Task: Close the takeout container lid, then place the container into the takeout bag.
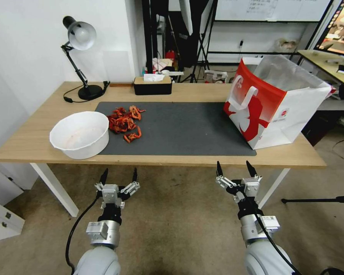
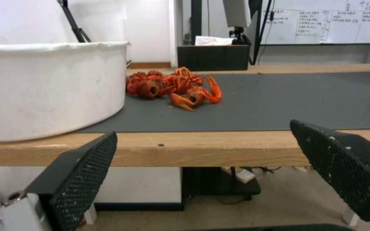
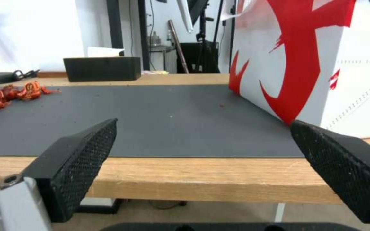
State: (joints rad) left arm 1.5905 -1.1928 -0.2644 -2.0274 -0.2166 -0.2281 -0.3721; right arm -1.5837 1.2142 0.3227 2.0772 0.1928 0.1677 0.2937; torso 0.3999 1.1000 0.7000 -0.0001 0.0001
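Red-and-white bag is seen far right of the left gripper.
Left gripper and right gripper are held spread wide, before the table.

Mat middle open between crawfish pile and bag; white bowl blocks tabletop front left, tissue box at back.

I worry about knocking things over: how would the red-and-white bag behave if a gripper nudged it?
The takeout bag looks thin-walled and tall, so probably light, likely to slide or tip. It stands near the table edge at right, so a push that way seems risky.
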